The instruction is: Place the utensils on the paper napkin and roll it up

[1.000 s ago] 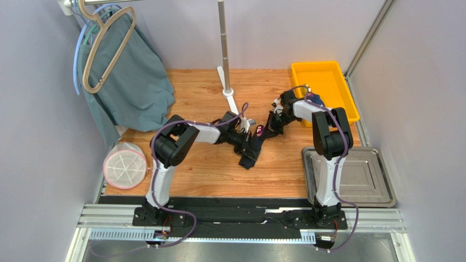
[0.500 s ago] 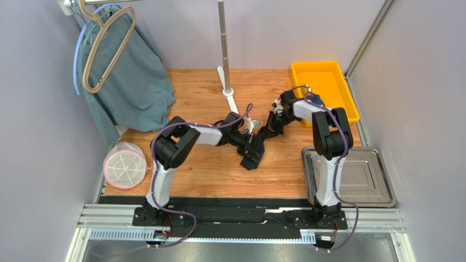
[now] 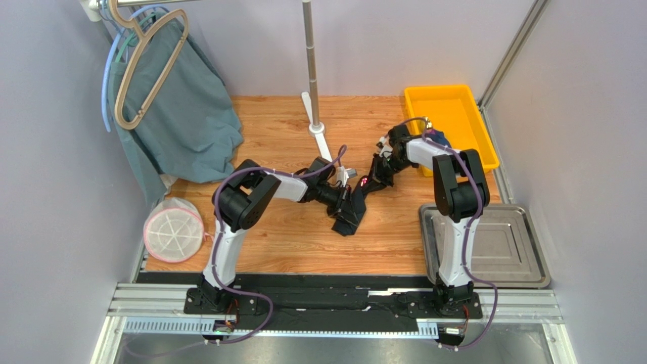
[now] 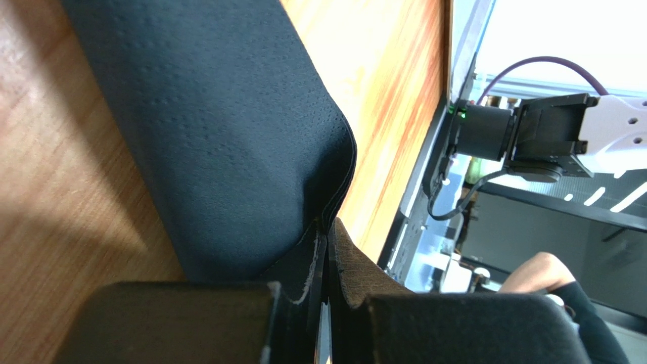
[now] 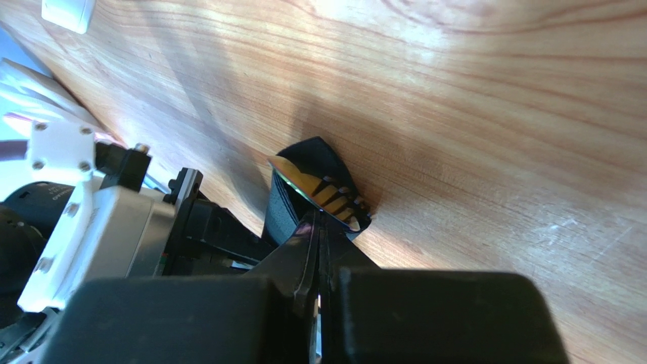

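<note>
The thin matte black paper napkin point(image 3: 348, 214), loosely rolled, is found mid-way on the wood-grain desk point(image 3: 288, 243), gripped at both ends. The left end effector point(image 4: 328, 254) is closed on a pinched fold. The right end effector point(image 5: 319, 227) is closed on the end where gold fork tines point(image 5: 328, 194) show. The paper is judged light, limp and easily torn, so it is best gripped over the stiff tines. Room is bounded by the white stand base point(image 3: 320, 136) and flat steel tray point(image 3: 486, 250).

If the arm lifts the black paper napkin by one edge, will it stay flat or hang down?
Probably floppy: the paper napkin bends and creases where the left fingers pinch it. Likely light, as a thin embossed sheet. The gold fork showing at its end may slide out.
</note>
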### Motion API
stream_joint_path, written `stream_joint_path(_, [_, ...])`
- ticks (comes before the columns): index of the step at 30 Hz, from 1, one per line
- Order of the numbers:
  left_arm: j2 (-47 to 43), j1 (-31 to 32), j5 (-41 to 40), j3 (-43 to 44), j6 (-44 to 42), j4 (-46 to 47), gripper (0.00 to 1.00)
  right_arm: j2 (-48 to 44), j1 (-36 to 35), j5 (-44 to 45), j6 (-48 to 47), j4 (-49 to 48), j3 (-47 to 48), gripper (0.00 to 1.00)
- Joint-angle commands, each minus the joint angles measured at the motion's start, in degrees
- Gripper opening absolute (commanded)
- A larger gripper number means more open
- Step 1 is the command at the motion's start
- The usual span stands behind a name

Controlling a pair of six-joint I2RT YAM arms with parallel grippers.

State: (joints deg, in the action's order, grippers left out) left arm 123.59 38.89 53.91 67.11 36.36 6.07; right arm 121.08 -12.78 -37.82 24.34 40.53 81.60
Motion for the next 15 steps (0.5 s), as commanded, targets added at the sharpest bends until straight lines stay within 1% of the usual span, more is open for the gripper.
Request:
stream_joint_path(1, [2.53,-0.48,0.05,-0.23,-0.33,-1.85,0.09,-3.21,-0.50,1.00,-3.50,2.35,3.56,0.03])
stream_joint_path(4, [2.89,-0.57,-0.29,-0.14,-0.41,-2.11,0.12,-6.02,-0.41,-0.06,-3.95,3.85,4.79,0.05])
stream_joint_path(7, [2.36,-0.66,-0.91,-0.14,-0.41,-2.46,0.17,-7.87,-0.50,-1.02,-2.55,3.94,3.92,0.06])
stream_joint_path(13, [1.92,-0.66,-2.05,-0.31,0.20,-2.11,0.32,-6.47,-2.25,-1.82,-0.08,2.71,0.67,0.04])
stream_joint_path(15, [1.57,-0.75,-2.14,-0.58,0.46,-1.67,0.35,-5.68,-3.04,-1.12,0.01,2.36,-0.21,0.03])
